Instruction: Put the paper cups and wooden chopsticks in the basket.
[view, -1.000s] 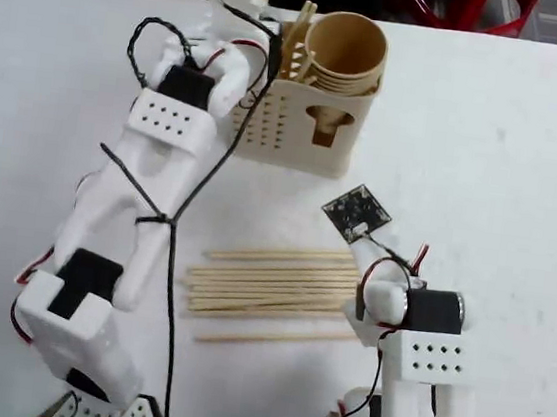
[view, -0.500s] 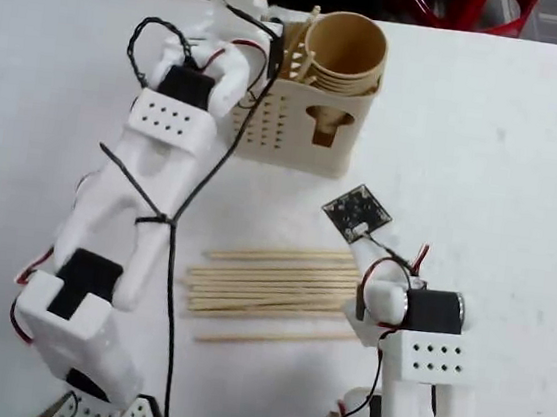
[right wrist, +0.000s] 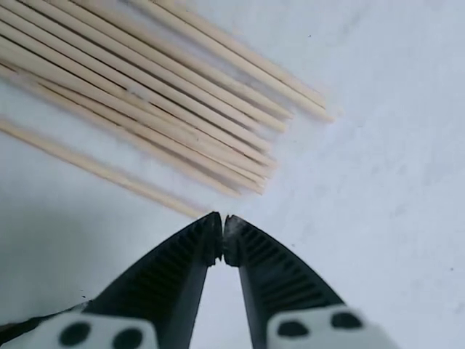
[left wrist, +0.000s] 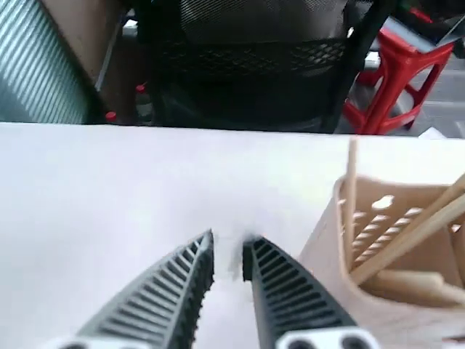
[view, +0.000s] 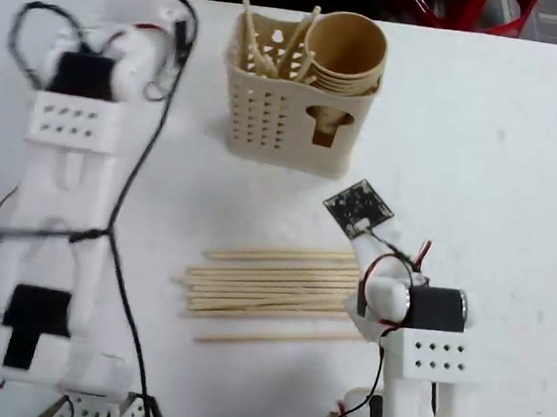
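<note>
Tabletop scene with two white robot arms on a white table (view: 497,143). A cream plastic basket with perforated walls (view: 278,128) stands toward the far side of the table. A stack of tan paper cups (view: 347,45) sits upright in one compartment. Beside the cups, in the other compartment, a few wooden chopsticks (left wrist: 407,238) lean at angles with their ends poking above the rim.

Nearer the arms' bases, well apart from the basket, a loose bundle of pale wooden chopsticks (view: 269,288) lies flat on the table. The sticks run roughly parallel, side by side. One stick lies a little apart on the near side of the bundle.

The left arm (view: 59,194) stretches along one side of the table, off to the side of the basket. The left gripper (left wrist: 227,247) hovers low over bare table with its ribbed black fingers slightly parted and nothing between them; the basket wall is just beside it.

The right arm (view: 423,356) sits by one end of the loose bundle. The right gripper (right wrist: 221,229) points down at the table just beside the stick ends, its fingertips pressed together and holding nothing.
</note>
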`<action>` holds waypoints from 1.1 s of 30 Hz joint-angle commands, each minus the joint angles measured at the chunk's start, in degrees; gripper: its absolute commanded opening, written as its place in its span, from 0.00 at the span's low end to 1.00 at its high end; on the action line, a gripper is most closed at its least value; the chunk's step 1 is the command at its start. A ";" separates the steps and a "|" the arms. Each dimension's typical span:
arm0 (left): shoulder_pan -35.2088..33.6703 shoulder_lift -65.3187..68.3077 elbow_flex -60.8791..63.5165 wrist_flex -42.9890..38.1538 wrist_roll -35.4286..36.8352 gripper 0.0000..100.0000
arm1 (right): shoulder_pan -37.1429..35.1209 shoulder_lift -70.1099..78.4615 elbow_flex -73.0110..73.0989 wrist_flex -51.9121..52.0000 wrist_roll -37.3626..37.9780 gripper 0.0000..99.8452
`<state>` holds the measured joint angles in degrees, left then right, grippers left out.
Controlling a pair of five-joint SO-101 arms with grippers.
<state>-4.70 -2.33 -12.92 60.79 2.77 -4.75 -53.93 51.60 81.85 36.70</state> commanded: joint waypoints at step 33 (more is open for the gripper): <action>-13.32 15.08 29.80 -10.46 -6.86 0.20 | -21.67 47.60 -15.38 -24.66 34.90 0.14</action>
<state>-18.51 12.26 20.75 51.47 -4.88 -27.34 -7.08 36.13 60.66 71.16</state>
